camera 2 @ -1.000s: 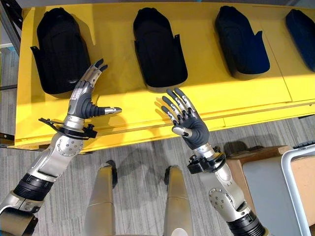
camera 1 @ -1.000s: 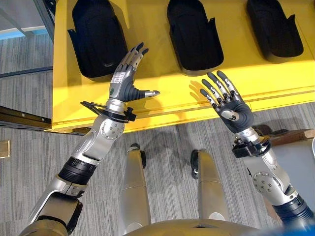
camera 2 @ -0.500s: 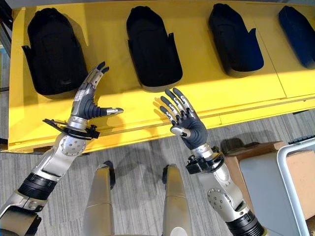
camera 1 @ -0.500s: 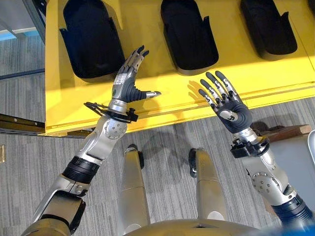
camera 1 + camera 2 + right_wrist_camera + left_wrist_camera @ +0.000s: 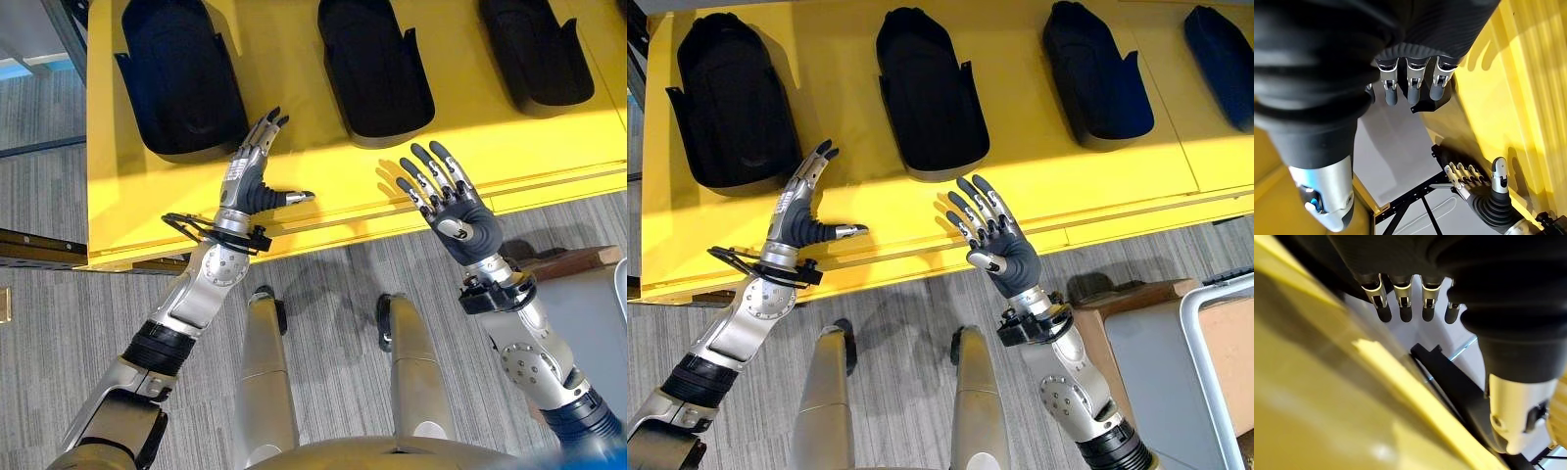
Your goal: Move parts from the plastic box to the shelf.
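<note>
Left eye view: black parts [image 5: 375, 61] lie lengthwise across yellow shelf [image 5: 294, 127].

A grey striped carpet [image 5: 901, 323] covers the floor, and bright light falls in a broad patch over the near part of the yellow surface [image 5: 1038, 186] that stands on it. In front of that surface, at the right, on the carpet, sit a brown wooden block [image 5: 1136, 294] and a white-framed grey panel [image 5: 1161, 362].
</note>
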